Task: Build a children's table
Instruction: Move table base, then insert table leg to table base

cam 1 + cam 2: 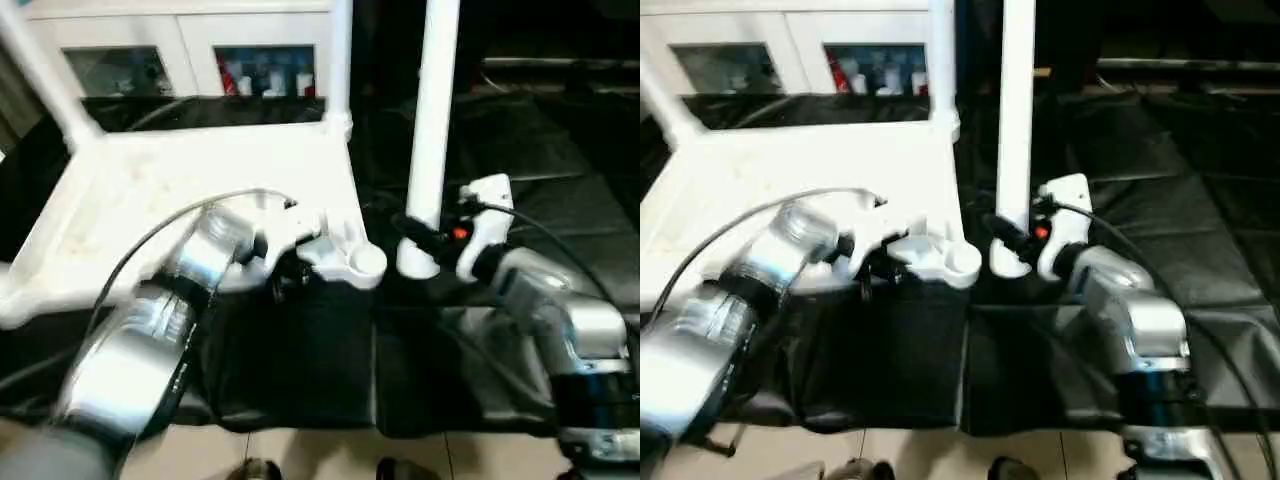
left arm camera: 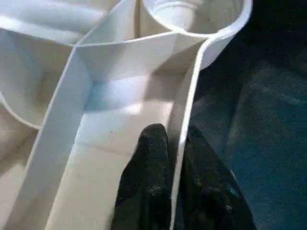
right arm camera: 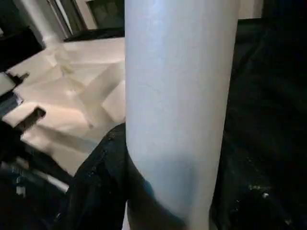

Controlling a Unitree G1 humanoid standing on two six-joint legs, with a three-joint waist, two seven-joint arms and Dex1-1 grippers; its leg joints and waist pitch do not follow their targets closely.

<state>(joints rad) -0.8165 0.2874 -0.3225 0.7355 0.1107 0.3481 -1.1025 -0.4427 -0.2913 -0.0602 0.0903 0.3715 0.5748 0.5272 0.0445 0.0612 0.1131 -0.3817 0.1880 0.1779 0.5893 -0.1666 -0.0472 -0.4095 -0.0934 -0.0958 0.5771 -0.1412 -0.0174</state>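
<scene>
Right gripper (image 1: pixel 428 243) clamped on upright leg (image 1: pixel 432 120), its foot at 3 o'clock of the empty corner socket (image 1: pixel 366 262). Left gripper (image 2: pixel 175 158) pinched on the rim of the upturned table top (image 1: pixel 190 185). Risk: the one-sided grip lets the leg tilt and miss the socket.

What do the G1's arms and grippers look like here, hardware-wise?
Silver metallic, segmented, cylindrical forearms. White wrist housings; the right gripper has a small orange-red mark beside it. Thin black cables loop over both arms. The left gripper has black, matte, slightly speckled fingers.
</scene>
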